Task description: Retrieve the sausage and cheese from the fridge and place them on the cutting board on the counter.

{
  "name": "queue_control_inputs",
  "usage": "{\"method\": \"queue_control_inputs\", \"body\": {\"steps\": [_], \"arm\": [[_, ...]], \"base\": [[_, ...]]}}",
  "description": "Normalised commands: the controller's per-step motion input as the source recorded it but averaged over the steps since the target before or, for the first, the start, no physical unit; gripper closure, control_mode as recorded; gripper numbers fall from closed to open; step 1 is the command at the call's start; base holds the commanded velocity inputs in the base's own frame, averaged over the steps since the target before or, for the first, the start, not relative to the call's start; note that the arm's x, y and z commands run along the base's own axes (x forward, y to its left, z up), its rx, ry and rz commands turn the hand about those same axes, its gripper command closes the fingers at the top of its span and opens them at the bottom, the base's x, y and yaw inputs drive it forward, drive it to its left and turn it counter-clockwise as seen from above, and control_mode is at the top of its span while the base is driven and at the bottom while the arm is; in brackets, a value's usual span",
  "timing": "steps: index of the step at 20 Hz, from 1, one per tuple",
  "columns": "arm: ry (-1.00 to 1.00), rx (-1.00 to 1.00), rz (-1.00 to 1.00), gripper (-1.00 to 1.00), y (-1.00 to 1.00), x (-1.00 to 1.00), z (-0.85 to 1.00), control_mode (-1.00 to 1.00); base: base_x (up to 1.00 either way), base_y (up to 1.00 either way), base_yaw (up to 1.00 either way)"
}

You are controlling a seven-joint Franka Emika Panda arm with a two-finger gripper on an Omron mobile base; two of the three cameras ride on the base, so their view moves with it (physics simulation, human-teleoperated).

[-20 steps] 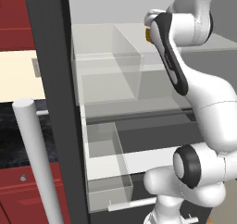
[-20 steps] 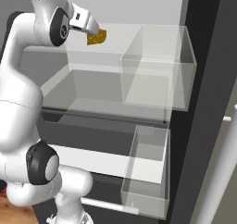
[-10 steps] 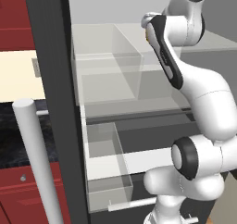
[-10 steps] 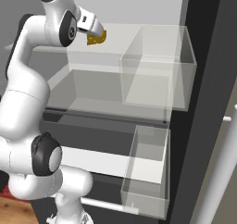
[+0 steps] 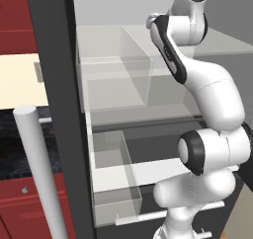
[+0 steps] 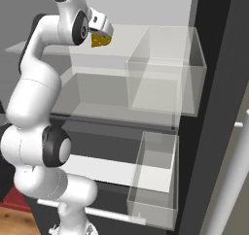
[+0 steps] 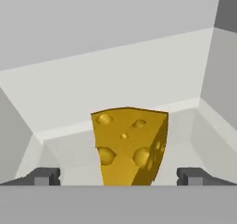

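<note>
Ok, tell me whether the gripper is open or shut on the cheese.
Open. In the hand view the gripper's fingertips stand wide apart, with the cheese between them and clear gaps on both sides. It sits on the fridge shelf.

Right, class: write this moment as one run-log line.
stage: reaching for cheese | gripper: open, tips either side of cheese | location: fridge upper shelf | held: nothing

Clear gaps beside cheese [image 7: 128,146]
</note>
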Motion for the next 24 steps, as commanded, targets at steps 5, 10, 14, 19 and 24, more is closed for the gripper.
{"method": "queue_control_inputs", "body": {"steps": [5,10,14,19,24], "arm": [[0.14,0.0,-0.01,-1.0,-0.01,0.09,-0.1,-1.0],[0.01,0.0,0.0,-1.0,-0.05,0.13,-0.16,-1.0],[-0.01,0.0,-0.01,-1.0,-0.07,0.08,-0.27,-1.0],[0.0,0.0,-0.02,-1.0,-0.05,0.01,-0.3,-1.0],[0.0,0.0,-0.01,1.0,0.0,0.01,-0.27,-1.0]], "base": [[0.0,0.0,0.0],[0.0,0.0,0.0],[0.0,0.0,0.0],[0.0,0.0,0.0],[0.0,0.0,0.0]]}}
